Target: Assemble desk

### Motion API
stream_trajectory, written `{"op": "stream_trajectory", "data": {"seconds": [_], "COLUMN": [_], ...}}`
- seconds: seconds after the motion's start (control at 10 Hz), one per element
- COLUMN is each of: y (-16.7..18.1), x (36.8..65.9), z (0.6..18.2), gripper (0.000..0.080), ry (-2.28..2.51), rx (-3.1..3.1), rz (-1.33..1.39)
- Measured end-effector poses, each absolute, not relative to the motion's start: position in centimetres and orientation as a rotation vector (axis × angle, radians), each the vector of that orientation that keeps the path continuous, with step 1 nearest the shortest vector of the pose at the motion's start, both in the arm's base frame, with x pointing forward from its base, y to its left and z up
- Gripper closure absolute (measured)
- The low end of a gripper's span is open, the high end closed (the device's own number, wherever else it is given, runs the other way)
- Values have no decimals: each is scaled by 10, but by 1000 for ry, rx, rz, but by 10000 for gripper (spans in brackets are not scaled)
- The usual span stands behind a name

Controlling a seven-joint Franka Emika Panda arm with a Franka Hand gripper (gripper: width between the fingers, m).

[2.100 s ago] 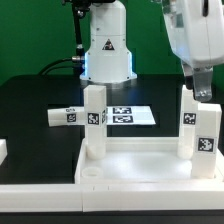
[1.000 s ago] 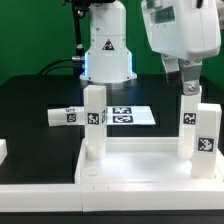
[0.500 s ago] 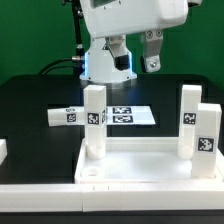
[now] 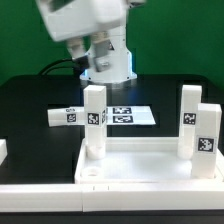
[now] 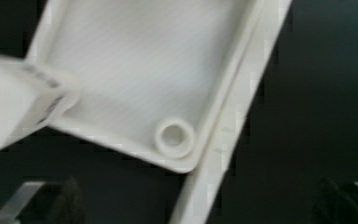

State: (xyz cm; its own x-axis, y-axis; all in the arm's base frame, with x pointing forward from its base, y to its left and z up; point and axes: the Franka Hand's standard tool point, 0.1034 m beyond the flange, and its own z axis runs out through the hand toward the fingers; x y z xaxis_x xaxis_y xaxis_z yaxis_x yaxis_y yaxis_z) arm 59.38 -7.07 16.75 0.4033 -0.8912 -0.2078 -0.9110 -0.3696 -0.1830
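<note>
The desk top [image 4: 140,165], a white rimmed tray, lies at the front. One tagged leg [image 4: 94,120] stands upright at its far left corner. White tagged leg pieces [image 4: 197,130] stand upright at its right side. Another leg [image 4: 65,116] lies on the black table behind. My arm [image 4: 85,25] is a blur high at the exterior view's upper left, clear of all parts. In the wrist view the gripper [image 5: 190,205] is open and empty, above the tray rim [image 5: 247,90] and a round corner socket [image 5: 172,135]. A white leg block [image 5: 16,100] is also in the wrist view.
The marker board [image 4: 128,116] lies flat on the black table behind the tray. The robot's white base [image 4: 108,62] stands at the back. A white piece [image 4: 3,150] shows at the exterior view's left edge.
The arm has lifted off the right leg pieces and swung up and across to the exterior view's left. The jaws stayed open. No part moved.
</note>
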Motion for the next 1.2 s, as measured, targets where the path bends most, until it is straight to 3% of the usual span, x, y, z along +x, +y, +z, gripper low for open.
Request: {"op": "stream_trajectory", "data": {"seconds": [0.1,0.6,1.0,1.2], "y": [-87,-82,-127,-123], "x": [585,593,547,551], "z": [155,152,113,115], "gripper": [150,150,150,150], "ry": [1618,1621,1633,1624], "rx": [-2387,-2394,-2352,-2357], "rz": [119,63,221,214]}}
